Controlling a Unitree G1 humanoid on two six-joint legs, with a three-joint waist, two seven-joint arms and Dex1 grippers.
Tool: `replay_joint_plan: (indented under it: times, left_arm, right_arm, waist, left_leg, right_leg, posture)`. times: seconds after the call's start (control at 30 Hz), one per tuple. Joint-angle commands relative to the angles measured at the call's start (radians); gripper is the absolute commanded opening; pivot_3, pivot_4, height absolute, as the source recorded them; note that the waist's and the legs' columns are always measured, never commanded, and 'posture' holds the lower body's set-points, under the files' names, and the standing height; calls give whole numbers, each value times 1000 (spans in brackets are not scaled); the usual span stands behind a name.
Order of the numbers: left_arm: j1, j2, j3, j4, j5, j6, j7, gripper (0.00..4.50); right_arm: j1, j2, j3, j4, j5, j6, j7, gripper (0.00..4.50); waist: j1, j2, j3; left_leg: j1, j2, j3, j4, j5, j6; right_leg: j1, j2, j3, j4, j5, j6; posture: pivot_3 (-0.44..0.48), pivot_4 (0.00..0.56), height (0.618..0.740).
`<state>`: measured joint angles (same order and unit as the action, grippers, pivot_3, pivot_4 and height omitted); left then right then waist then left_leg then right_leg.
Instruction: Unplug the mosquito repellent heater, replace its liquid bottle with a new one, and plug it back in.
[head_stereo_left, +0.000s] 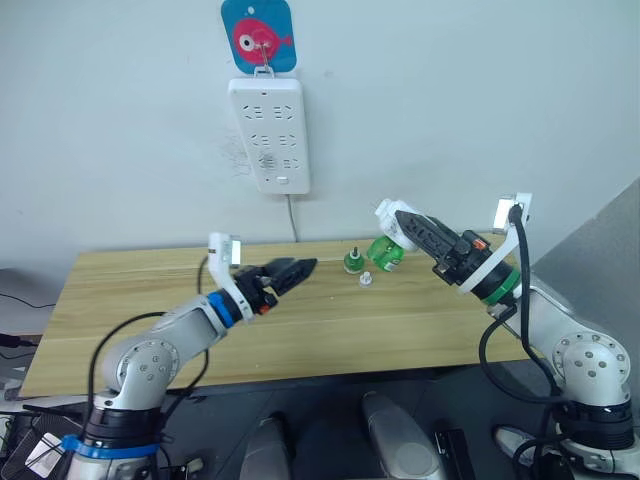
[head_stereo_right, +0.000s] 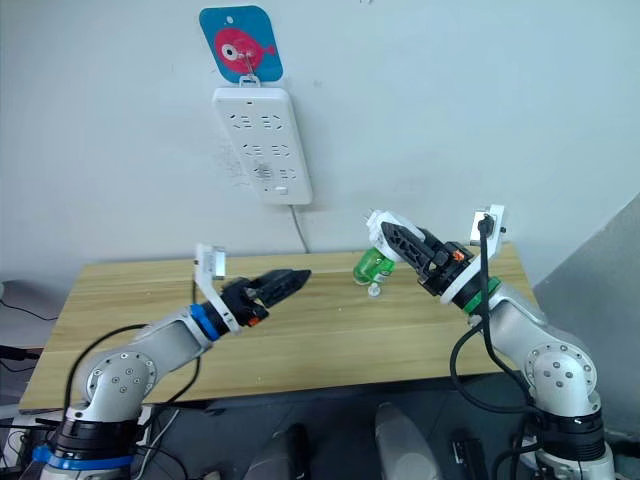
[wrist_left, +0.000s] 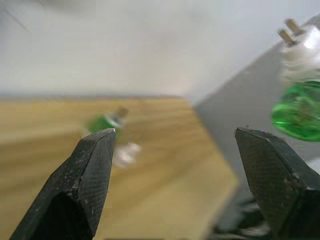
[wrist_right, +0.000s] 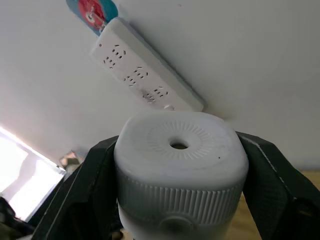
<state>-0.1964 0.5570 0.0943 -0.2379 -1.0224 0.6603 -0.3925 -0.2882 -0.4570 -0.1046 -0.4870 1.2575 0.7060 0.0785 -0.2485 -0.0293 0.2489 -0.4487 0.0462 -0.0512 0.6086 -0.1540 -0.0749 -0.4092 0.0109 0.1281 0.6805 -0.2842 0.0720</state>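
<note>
Above the table (head_stereo_left: 150, 330), right gripper (head_stereo_left: 400, 228) jaws pinch the heater (wrist_right: 180, 165), bottle half-hidden; left gripper (wrist_left: 177, 165) jaws spread.

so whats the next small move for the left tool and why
Probably reach the open left tool up to the power strip on the wall, to steady it for plugging in the heater, which the right tool holds unplugged above the table. The old bottle stands there.
</note>
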Motion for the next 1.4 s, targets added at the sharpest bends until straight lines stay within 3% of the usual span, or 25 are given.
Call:
replay_joint_plan:
  times: [0.03, 0.17, 0.47, 0.73, 1.13, 1.23, 1.4]
  left_arm:
    - [-52, 10, 28, 34, 159, -136, -60, 4030]
    - [-172, 26, 52, 152, 236, -184, -132, 4030]
    - [-494, 7, 50, 505, 407, -321, -282, 4030]
    - [-620, -24, 33, 680, 489, -393, -413, 4030]
    - [-684, -28, 3, 735, 560, -422, -607, 4030]
    - [-705, -36, 10, 780, 582, -450, -607, 3444]
    - [-721, -56, 11, 824, 612, -489, -597, 1898]
  right_arm:
    - [-22, -44, 82, -83, -213, -48, 70, 3049]
    - [-42, -102, 191, -117, -465, -118, 151, 3039]
    - [-86, -41, 251, -136, -608, -112, 197, 3039]
    - [-99, 6, 239, -148, -628, -79, 202, 3038]
    - [-111, 52, 225, -144, -638, -51, 228, 3036]
    - [-132, 73, 227, -133, -642, -43, 224, 3036]
    - [-179, 114, 248, -115, -666, -22, 204, 3036]
  waist:
    - [1, 0, 0]
    - [9, 0, 0]
    - [12, 0, 0]
    - [9, 0, 0]
    - [5, 0, 0]
    - [5, 0, 0]
    - [6, 0, 0]
  left_leg:
    - [0, 0, 0, 0, 0, 0]
    - [-3, 0, -1, 0, 0, 0]
    - [-3, 0, -1, 0, 0, 0]
    - [-3, 0, -3, -1, 0, 0]
    - [-3, 0, -4, -1, 0, 0]
    - [-3, 0, -4, -1, 0, 0]
    - [-3, 0, -5, -1, 0, 0]
  right_leg:
    - [0, 0, 0, 0, 0, 0]
    - [-2, 0, -1, 0, 0, 0]
    - [-2, 0, -2, 0, 0, 1]
    - [-2, 0, -3, 1, 0, 1]
    - [-1, 0, -4, 2, 1, 1]
    - [-1, 0, -4, 2, 1, 1]
    - [-1, 0, -4, 1, 1, 2]
  posture:
    - [-288, 204, 740]
    - [-278, 206, 740]
    - [-298, 215, 740]
    - [-298, 220, 740]
    - [-295, 223, 740]
    - [-295, 223, 740]
    - [-299, 222, 740]
